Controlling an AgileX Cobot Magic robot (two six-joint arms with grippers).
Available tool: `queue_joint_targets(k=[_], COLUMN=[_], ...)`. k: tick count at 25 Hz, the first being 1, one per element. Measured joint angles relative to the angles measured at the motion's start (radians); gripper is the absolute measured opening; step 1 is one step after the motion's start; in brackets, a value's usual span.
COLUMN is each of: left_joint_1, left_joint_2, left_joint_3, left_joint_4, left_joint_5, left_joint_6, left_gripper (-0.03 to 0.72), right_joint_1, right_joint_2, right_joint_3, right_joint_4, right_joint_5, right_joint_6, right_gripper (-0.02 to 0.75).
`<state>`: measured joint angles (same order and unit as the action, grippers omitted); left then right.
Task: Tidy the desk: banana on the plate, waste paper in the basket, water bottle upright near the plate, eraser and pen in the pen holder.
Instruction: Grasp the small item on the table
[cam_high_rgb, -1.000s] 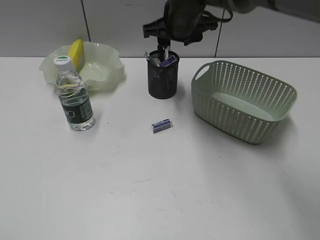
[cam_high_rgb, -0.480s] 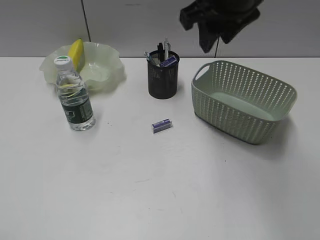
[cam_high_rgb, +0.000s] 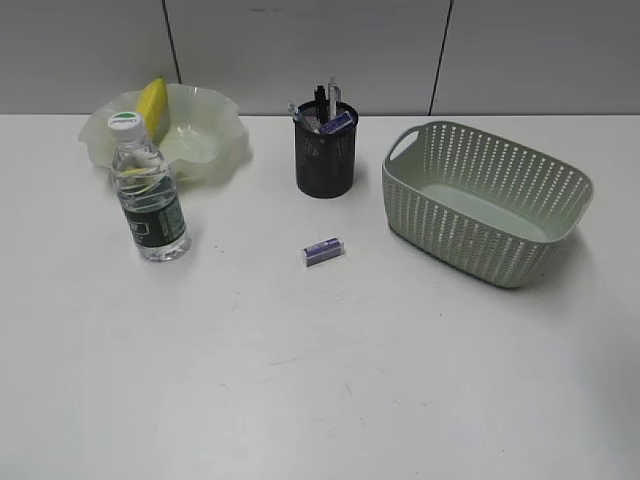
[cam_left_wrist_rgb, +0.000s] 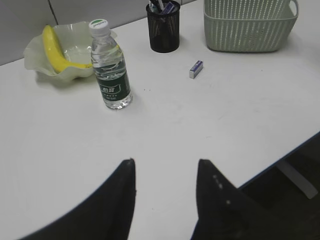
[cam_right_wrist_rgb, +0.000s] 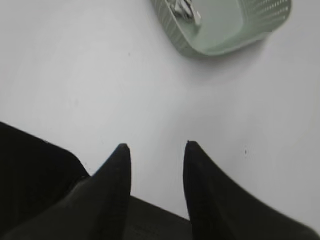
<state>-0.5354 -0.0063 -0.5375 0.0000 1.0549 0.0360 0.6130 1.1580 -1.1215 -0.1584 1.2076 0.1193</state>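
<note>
Yellow shows in the plate (cam_high_rgb: 190, 135): the banana (cam_high_rgb: 152, 104) already lies in it, at the far left of the desk (cam_high_rgb: 320, 380). Taking the pen holder (cam_high_rgb: 325, 155) as the landmark, the water bottle (cam_high_rgb: 148, 195) stands upright well to its left, just in front of the plate, so that step looks done. Pens and a purple-wrapped piece stick out of the holder. A small purple-and-white block, probably the eraser (cam_high_rgb: 323, 250), lies on the bare top near the holder's front; it is the one job that seems left. Right of the holder sits the basket (cam_high_rgb: 485, 200), and the right wrist view shows the waste paper (cam_right_wrist_rgb: 184, 10) crumpled inside it.

Neither arm appears in the exterior view. The left gripper (cam_left_wrist_rgb: 165, 167) hovers empty over the near edge, jaws apart, far in front of the holder. The right gripper (cam_right_wrist_rgb: 154, 150) hangs above the desk edge, jaws apart, nothing between them.

White, plain tabletop; grey panelled wall behind.
</note>
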Motion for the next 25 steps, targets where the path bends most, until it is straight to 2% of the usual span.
queue_joint_targets(k=[8, 12, 15, 21, 25], left_joint_1=[0.0, 0.0, 0.0, 0.0, -0.001], left_joint_2=[0.0, 0.007, 0.075, 0.442, 0.849], left_joint_3=[0.0, 0.0, -0.007, -0.1, -0.214], left_joint_4=[0.0, 0.0, 0.0, -0.027, -0.051], left_joint_5=[0.0, 0.0, -0.009, -0.301, -0.472], left_joint_6=[0.0, 0.0, 0.0, 0.023, 0.148], left_gripper=[0.303, 0.303, 0.303, 0.303, 0.303], right_joint_1=[0.0, 0.0, 0.0, 0.0, 0.0], right_joint_2=[-0.507, -0.728, -0.885, -1.107, -1.164], right_joint_3=[0.409, 0.544, 0.579, 0.606, 0.61], right_joint_4=[0.004, 0.026, 0.034, 0.054, 0.056], right_joint_5=[-0.049, -0.067, -0.085, -0.146, -0.156], right_joint_6=[0.0, -0.001, -0.001, -0.001, -0.001], right_gripper=[0.245, 0.241, 0.241, 0.241, 0.241])
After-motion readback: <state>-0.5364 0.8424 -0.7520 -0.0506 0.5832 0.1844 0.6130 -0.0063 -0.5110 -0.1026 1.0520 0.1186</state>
